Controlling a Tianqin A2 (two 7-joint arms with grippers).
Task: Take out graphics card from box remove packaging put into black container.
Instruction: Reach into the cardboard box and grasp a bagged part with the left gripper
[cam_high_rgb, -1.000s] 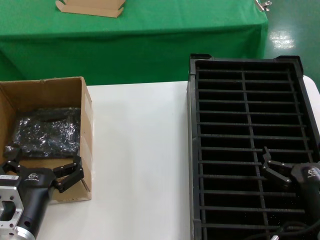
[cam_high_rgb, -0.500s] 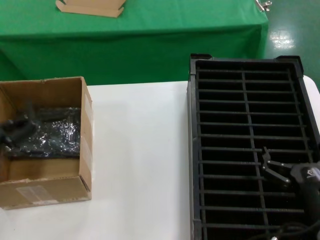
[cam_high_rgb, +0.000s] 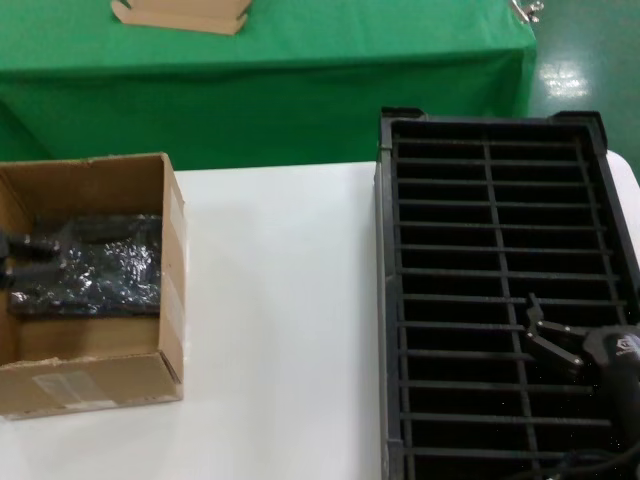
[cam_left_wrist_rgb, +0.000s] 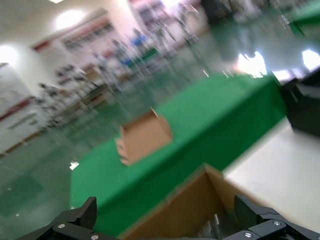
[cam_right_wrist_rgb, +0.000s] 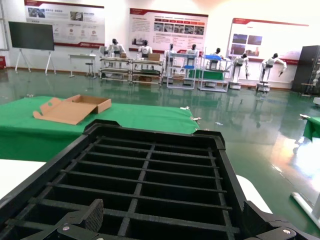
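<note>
In the head view, the left gripper (cam_high_rgb: 28, 258), blurred above the box (cam_high_rgb: 170, 230) 0.5 s ago, now reaches over it from the picture's left edge, fingers apart above the packaging (cam_high_rgb: 95, 265) wrapping the dark board inside. The right gripper (cam_high_rgb: 548, 335) has stayed spread over the black container (cam_high_rgb: 384, 300). Both wrist views show a tan cardboard tray (cam_left_wrist_rgb: 144, 136) on green cloth; the right wrist view shows the container's dividers.

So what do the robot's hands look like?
The right gripper is black, with thin jointed fingers like a claw, small silver screws and a little white logo on its round black body. A black cable loops beneath it. The left gripper has the same dark fingers poking in over the box.
</note>
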